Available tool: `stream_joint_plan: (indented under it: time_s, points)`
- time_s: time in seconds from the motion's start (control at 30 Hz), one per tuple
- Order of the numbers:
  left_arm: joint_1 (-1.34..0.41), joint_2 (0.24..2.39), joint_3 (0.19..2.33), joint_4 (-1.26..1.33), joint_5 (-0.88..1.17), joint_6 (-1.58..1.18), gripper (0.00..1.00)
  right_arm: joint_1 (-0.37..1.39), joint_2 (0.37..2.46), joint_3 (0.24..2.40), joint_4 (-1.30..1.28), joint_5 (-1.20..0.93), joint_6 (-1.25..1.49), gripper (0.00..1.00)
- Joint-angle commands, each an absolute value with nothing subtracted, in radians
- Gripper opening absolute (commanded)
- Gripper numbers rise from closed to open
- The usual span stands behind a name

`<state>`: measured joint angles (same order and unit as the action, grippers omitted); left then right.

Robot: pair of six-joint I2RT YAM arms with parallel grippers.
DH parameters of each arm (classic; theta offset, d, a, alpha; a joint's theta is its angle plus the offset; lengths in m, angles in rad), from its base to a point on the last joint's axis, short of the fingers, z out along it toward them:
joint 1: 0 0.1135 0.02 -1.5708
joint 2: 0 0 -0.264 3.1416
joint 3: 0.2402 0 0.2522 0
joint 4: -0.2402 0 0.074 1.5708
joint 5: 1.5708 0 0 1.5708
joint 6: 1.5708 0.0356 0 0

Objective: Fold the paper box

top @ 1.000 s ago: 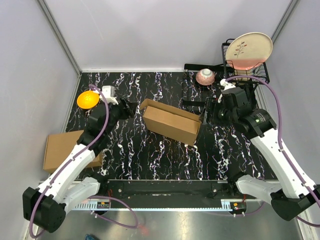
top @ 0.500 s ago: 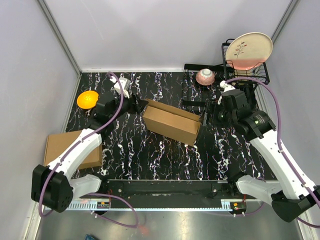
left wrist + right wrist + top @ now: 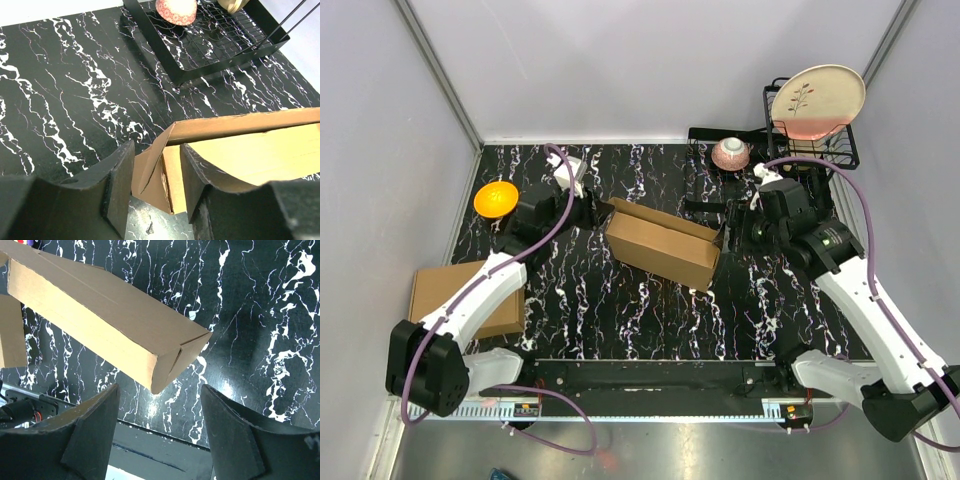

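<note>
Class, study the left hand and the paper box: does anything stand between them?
Nothing visible does. The left hand is at the paper box, with one finger on either side of the box's end wall. The orange bowl and the second carton lie off to the side, out of the way.

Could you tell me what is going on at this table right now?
Two robot arms are working on a brown paper box lying mid-table, one arm at each end. The left gripper has its fingers astride the box's left end wall, one inside and one outside, with a gap showing, so it is not clamped. The right gripper is open around the right end corner, clear of it. The box is open on top, not fully folded.
</note>
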<state>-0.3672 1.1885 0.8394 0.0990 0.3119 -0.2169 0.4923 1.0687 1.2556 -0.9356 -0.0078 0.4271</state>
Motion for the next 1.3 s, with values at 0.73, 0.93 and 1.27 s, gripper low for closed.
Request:
stream_joint_plan:
  time_s: [0.73,0.93,1.27]
  points:
    - [-0.362,1.212,1.011,-0.026,0.376,-0.270,0.03,0.509,1.127,1.227,-0.851,-0.072,0.426,0.59]
    - [-0.362,1.229,1.035,-0.057,0.383,-0.264,0.03,0.509,1.135,1.224,-0.847,-0.074,0.426,0.57]
    - [-0.362,1.238,0.994,-0.035,0.402,-0.298,0.09,0.511,1.149,1.218,-0.836,-0.080,0.425,0.49]
